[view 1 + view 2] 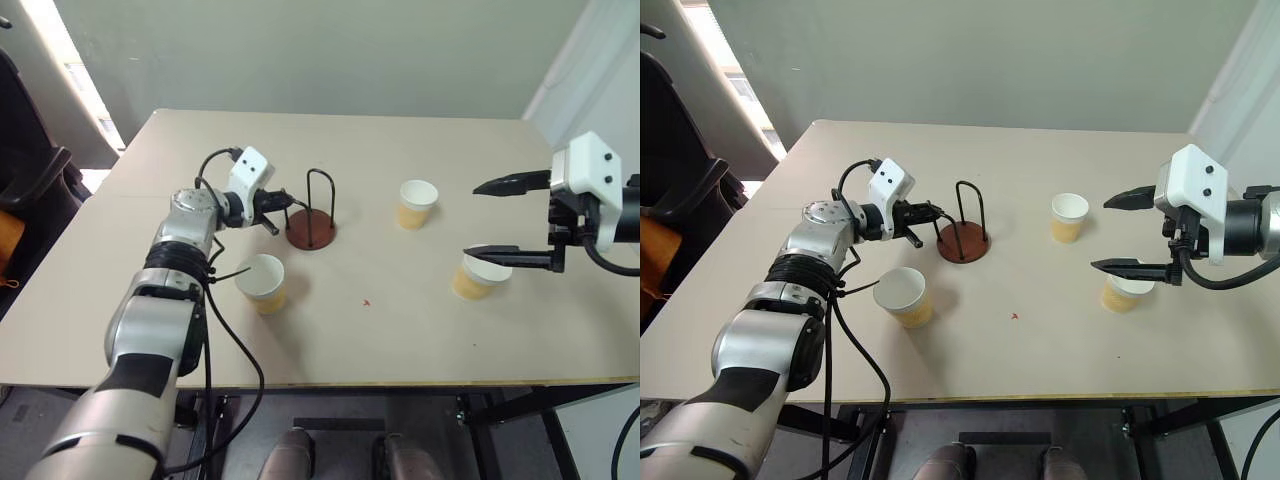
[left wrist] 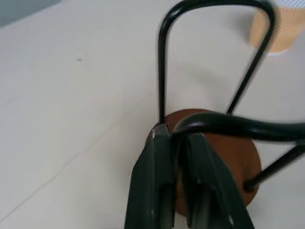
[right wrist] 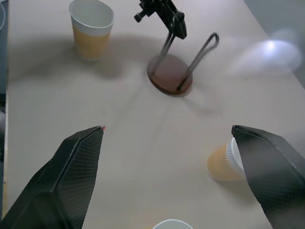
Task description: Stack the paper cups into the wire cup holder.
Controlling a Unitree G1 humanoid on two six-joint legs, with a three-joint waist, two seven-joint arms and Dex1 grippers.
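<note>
Three paper cups stand upright on the table (image 1: 420,350), none in the wire cup holder (image 1: 311,232): one near the left forearm (image 1: 263,281), one beyond centre (image 1: 416,203), one at the right (image 1: 478,274). The holder sits left of centre, base flat on the table, loops upright. Left gripper (image 2: 177,136) is pinched onto the top of one wire loop (fingers nearly together around the wire). Right gripper (image 1: 495,222) hangs spread wide just above the right-hand cup, holding nothing.
</note>
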